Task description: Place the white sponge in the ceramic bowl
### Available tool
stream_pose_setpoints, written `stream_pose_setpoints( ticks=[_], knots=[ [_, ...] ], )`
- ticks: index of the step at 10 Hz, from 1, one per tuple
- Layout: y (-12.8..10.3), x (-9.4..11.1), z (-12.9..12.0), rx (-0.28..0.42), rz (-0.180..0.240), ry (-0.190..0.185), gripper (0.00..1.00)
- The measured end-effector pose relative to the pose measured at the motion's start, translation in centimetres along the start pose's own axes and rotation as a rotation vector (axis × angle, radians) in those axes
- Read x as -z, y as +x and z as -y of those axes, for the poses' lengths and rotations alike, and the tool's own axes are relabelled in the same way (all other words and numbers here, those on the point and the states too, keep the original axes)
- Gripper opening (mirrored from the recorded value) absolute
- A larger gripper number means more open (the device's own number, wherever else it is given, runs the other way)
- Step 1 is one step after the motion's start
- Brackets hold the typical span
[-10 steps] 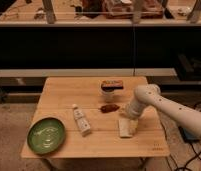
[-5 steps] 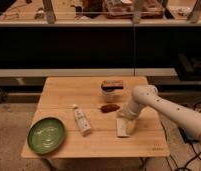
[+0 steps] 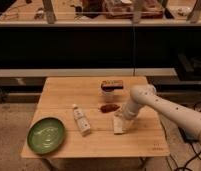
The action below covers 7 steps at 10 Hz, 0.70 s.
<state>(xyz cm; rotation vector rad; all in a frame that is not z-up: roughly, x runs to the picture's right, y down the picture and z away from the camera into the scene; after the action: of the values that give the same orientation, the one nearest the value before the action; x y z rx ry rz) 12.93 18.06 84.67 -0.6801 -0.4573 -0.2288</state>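
The white sponge [image 3: 118, 125] lies flat on the wooden table [image 3: 59, 95], right of centre near the front. My gripper [image 3: 125, 117] is at the end of the white arm that comes in from the right, directly over the sponge's upper right part and touching or nearly touching it. The ceramic bowl [image 3: 46, 135], a wide shallow green glazed dish, sits at the table's front left corner, far from the gripper.
A white tube with a printed label [image 3: 81, 120] lies between the bowl and the sponge. A small reddish-brown object [image 3: 109, 107] lies just behind the sponge. A white cup with a brown block [image 3: 111, 88] stands at the back. Dark shelving runs behind the table.
The gripper has shifted slightly left. The sponge has moved slightly left; the bowl and tube have stayed in place.
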Motion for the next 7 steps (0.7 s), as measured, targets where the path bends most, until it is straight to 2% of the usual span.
stream_pose_setpoints(
  ticks=[2,5,6,7],
  knots=[
    [-0.8,0.8,0.7,0.021,0.004,-0.003,0.29],
    [-2.2,2.0,1.1,0.062,0.012,0.006,0.26],
    [-3.7,3.5,1.8,0.096,0.018,0.019,0.25],
    [-5.0,5.0,2.5,0.128,0.028,0.021,0.19]
  ],
)
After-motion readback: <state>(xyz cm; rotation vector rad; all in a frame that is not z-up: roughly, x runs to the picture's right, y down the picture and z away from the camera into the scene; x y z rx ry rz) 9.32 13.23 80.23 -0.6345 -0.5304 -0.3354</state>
